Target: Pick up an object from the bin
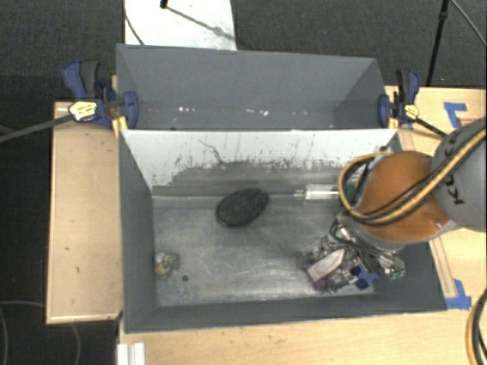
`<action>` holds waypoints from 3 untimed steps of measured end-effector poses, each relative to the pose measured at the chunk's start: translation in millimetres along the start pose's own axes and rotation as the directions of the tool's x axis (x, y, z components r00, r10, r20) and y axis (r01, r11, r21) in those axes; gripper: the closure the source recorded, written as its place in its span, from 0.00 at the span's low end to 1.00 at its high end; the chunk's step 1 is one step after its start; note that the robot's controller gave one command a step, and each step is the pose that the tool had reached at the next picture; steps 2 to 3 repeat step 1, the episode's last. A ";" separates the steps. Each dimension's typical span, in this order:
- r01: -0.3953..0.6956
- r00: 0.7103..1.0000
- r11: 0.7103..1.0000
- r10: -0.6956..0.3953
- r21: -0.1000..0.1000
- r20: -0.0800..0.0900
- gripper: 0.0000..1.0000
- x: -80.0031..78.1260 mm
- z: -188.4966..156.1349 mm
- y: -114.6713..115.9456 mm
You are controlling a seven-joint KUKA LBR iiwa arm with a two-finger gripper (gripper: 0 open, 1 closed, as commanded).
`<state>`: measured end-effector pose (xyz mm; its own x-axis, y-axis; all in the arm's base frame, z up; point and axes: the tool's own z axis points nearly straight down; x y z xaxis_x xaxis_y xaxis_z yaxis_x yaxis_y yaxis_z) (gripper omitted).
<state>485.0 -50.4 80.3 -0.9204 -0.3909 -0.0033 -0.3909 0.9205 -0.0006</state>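
Robotics lab: 1 robot arm (403,196), thick cables (348,192) looped round it, leans over the right side of a grey metal bin (251,78); dark carpet (46,29) lies behind the bin.

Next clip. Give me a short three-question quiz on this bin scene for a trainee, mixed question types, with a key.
1. Multiple choice: the gripper is over which part of the bin? A) the view's lower left B) the view's lower right C) the middle
2. True or false: the dark oval lump lies apart from the heap of small things by the gripper.
3. Fill in: the small pale thing lies alone in the view's lower ____ corner.
Key: 1 B; 2 true; 3 left.
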 end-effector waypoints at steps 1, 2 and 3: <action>0.005 1.000 1.000 -0.006 0.005 0.006 1.00 -4.9 -226.1 -21.5; 0.005 1.000 1.000 -0.006 0.005 0.006 1.00 -4.9 -226.1 -21.5; 0.005 1.000 1.000 -0.006 0.005 0.006 1.00 -4.9 -226.1 -21.5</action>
